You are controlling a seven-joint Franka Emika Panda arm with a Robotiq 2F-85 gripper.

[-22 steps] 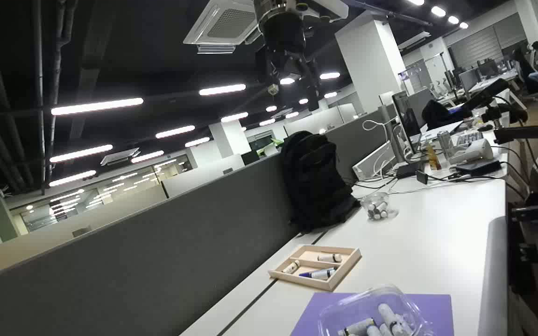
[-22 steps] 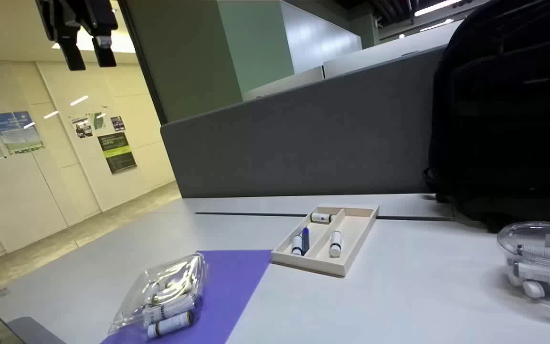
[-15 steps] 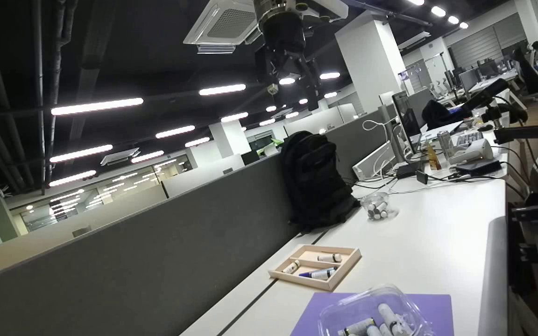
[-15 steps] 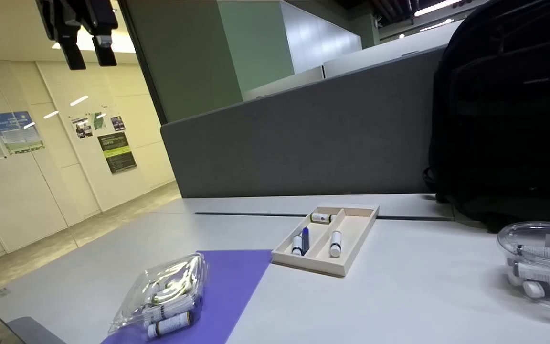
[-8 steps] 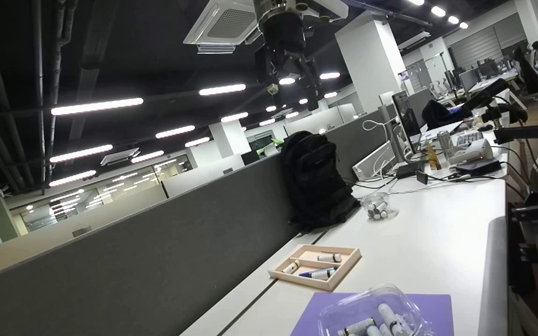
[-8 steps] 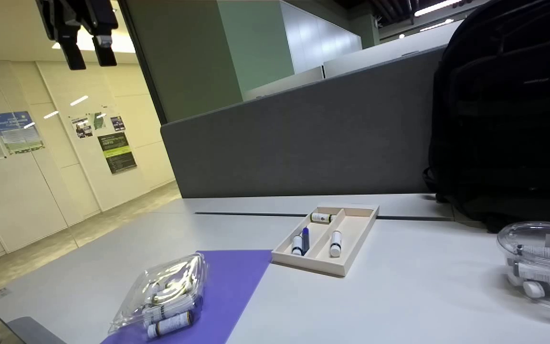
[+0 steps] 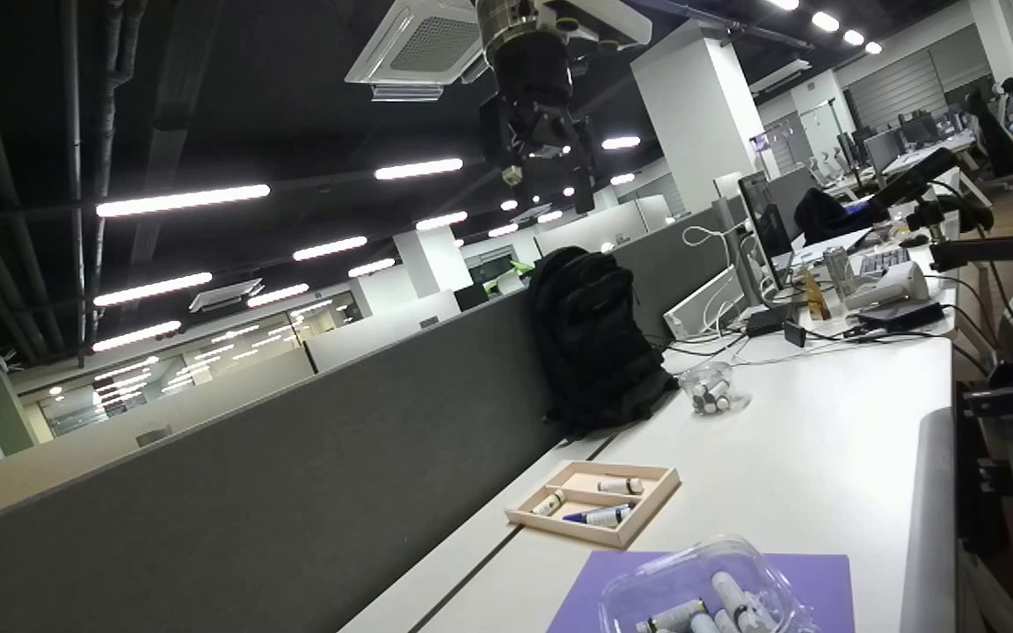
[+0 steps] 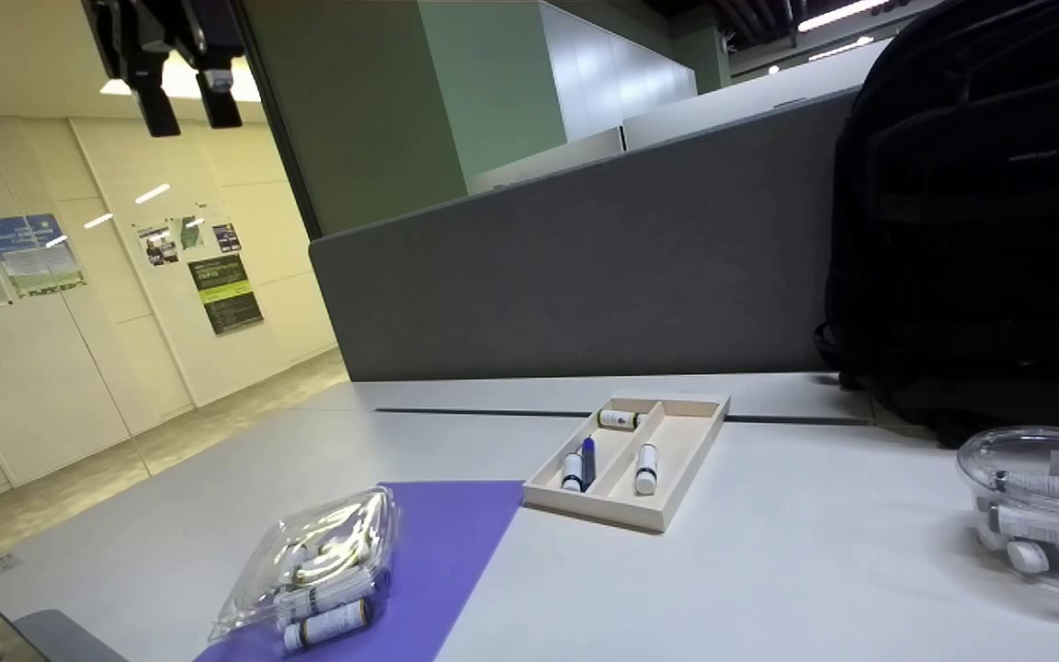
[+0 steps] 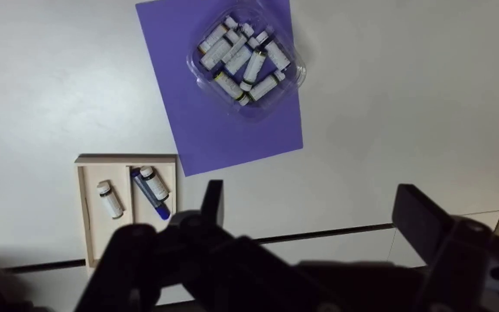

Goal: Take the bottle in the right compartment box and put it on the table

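Bottle [image 8: 646, 467]: in the box [image 8: 617, 518], alone in the compartment that shows right in an exterior view and left in the wrist view
Cap [image 9: 103, 187]: white, toward the box's mat end; the bottle lies on its side, long axis a little askew to the divider [image 9: 129, 197]
Label [image 9: 111, 203]: pale, lettering too small to read
Across the divider: marker [image 9: 147, 191] and second bottle [image 9: 156, 186] side by side; third bottle [image 8: 620, 419] crosswise farther along
Tub [image 8: 346, 515]: clear, on the purple mat [image 9: 241, 143], holding jumbled bottles [image 9: 229, 85]
Bowl [image 8: 968, 469]: clear, more bottles, near the backpack [image 8: 980, 211]
Gripper [image 9: 310, 197]: jaws wide apart, high above the worktop [image 8: 768, 533]
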